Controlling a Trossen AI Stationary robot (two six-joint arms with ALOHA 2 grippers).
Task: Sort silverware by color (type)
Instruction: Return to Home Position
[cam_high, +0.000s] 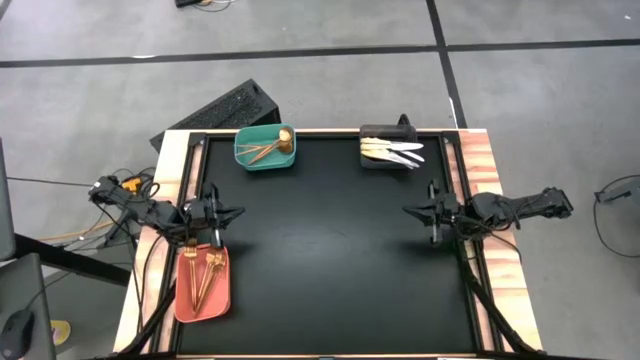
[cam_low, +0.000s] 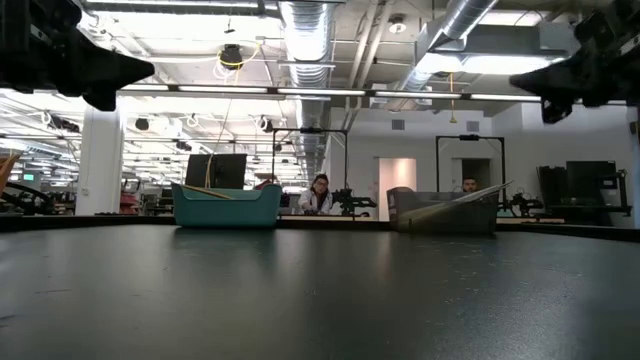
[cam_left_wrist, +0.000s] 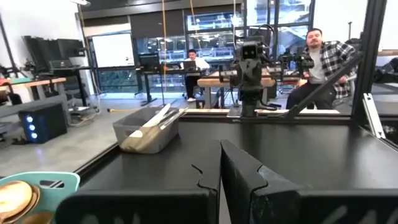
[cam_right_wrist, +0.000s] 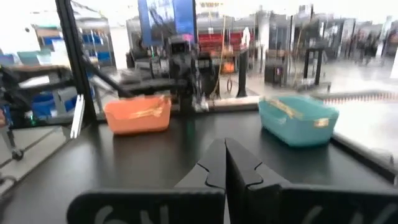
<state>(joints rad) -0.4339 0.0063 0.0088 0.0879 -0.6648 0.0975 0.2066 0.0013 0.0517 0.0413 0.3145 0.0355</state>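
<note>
Gold spoons (cam_high: 272, 147) lie in the teal bin (cam_high: 264, 148) at the table's far edge. Gold forks (cam_high: 203, 275) lie in the salmon bin (cam_high: 203, 285) at the near left. Gold-handled knives (cam_high: 391, 151) lie across the black bin (cam_high: 386, 152) at the far right; they also show in the left wrist view (cam_left_wrist: 149, 127). My left gripper (cam_high: 233, 212) hovers shut by the left edge, above the salmon bin's far end. My right gripper (cam_high: 411, 210) hovers shut by the right edge. Neither touches anything.
The black mat (cam_high: 330, 250) spans the table between the arms. A dark foam block (cam_high: 215, 112) lies on the floor beyond the far left corner. People sit at desks in the room behind the table (cam_left_wrist: 320, 59).
</note>
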